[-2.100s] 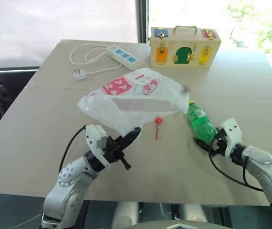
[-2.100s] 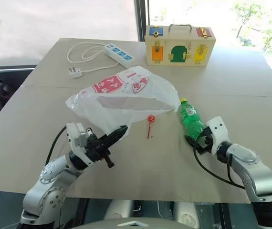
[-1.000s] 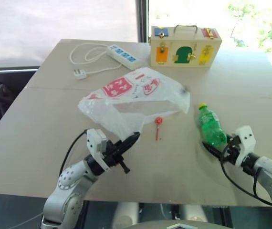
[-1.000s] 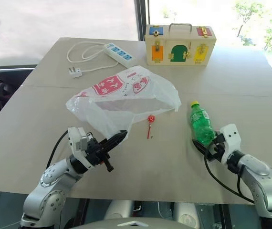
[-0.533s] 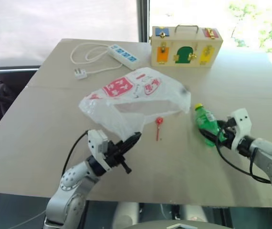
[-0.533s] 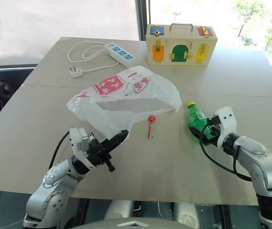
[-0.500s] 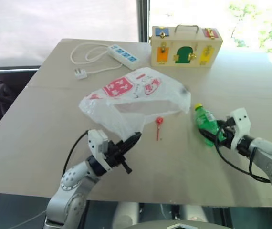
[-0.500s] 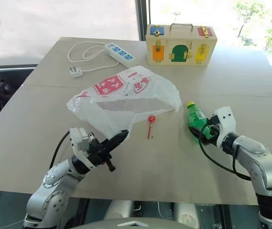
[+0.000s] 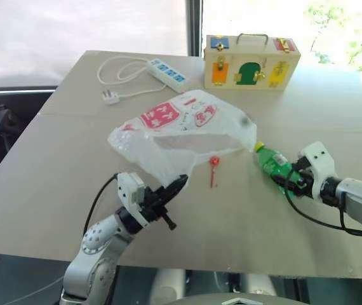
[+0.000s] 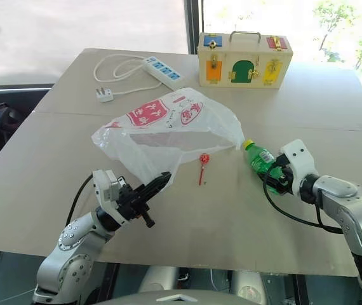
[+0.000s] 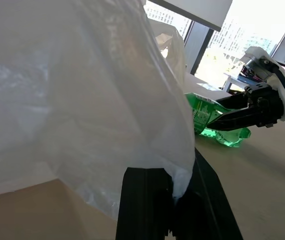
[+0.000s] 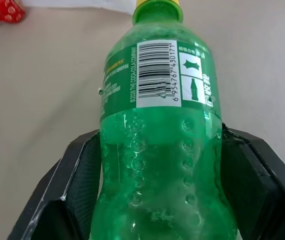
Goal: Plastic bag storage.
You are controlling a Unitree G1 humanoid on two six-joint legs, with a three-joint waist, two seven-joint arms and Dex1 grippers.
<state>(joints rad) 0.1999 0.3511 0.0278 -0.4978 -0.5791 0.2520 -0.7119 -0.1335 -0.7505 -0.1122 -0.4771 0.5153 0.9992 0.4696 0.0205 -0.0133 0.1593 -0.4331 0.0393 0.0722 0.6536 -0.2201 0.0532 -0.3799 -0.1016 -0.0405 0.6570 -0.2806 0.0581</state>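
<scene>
Green bottle (image 10: 261, 161) in right claw (image 10: 276, 180), beside plastic bag (image 10: 168, 130).

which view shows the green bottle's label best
The right wrist view: the green bottle is close up between the right pincer's fingers, barcode label readable. The eye views show it small beside the plastic bag, cap toward the bag. The left wrist view shows part of it behind the bag.

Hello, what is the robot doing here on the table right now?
It is packing a plastic bag. The left gripper is shut on the bag's near edge and holds it up. The right gripper grips a green bottle, cap pointed at the bag's side. A red lollipop lies on the table between them.
</scene>
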